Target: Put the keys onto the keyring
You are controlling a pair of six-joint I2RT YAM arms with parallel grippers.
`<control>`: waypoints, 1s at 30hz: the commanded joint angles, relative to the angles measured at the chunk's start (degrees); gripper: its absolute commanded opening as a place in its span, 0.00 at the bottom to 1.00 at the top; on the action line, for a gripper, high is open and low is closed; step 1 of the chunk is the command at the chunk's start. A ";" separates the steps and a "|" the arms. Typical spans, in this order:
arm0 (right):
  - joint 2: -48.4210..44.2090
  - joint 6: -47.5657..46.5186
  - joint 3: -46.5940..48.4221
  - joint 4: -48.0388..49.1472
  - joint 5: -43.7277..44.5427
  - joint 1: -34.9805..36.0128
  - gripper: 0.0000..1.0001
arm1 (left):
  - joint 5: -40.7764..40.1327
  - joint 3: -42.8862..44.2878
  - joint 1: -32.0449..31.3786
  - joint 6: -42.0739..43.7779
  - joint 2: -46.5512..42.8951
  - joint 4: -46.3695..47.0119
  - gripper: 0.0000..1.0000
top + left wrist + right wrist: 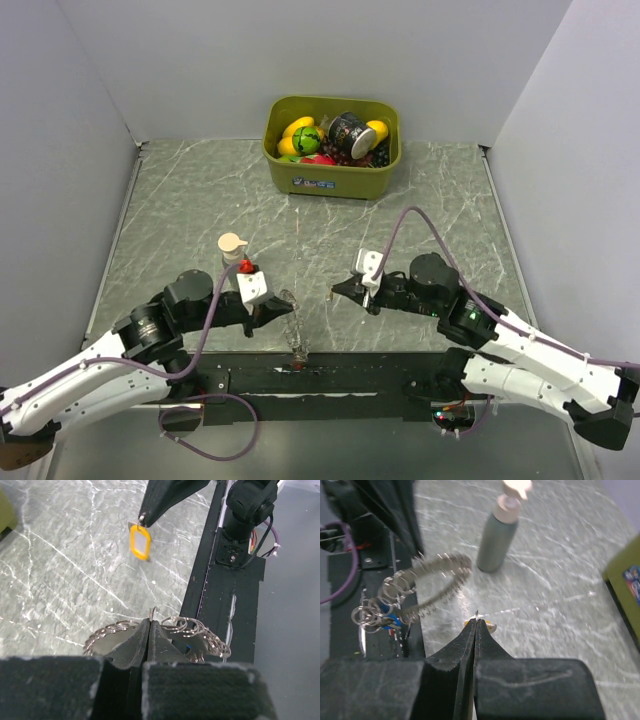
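Your stock at this moment:

- Table (190, 200): grey marbled top.
- Olive-green bin (285, 170): far centre, filled with mixed items.
- Left gripper (149, 625): near centre-left. Its fingers are pressed together and pinch a small wire ring on the keyring.
- Right gripper (476, 619): near centre-right, facing your left one. Its fingers are pressed together and pinch the ring of the yellow key.
- Keyring (437, 577): held off the table by your left gripper. Its long axis runs far to near, and the near end, with its cluster of small rings, sags over the black strip at the table's near edge.
- Pump bottle (497, 535): upright, just left of the keyring.
- Yellow key (140, 542): its tag hangs lengthwise from your right fingertips, apart from the keyring.
- Blue key (390, 622): among the keyring's small rings.
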 commanded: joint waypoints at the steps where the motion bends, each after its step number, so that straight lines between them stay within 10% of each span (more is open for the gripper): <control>1: 4.35 -3.26 5.96 -2.81 -7.98 -0.29 0.00 | 1.40 2.18 -0.18 0.55 2.73 6.40 0.01; 30: 18.60 -3.08 14.14 -4.93 -16.60 -0.02 0.00 | -3.70 1.57 -0.18 -3.06 5.37 10.53 0.01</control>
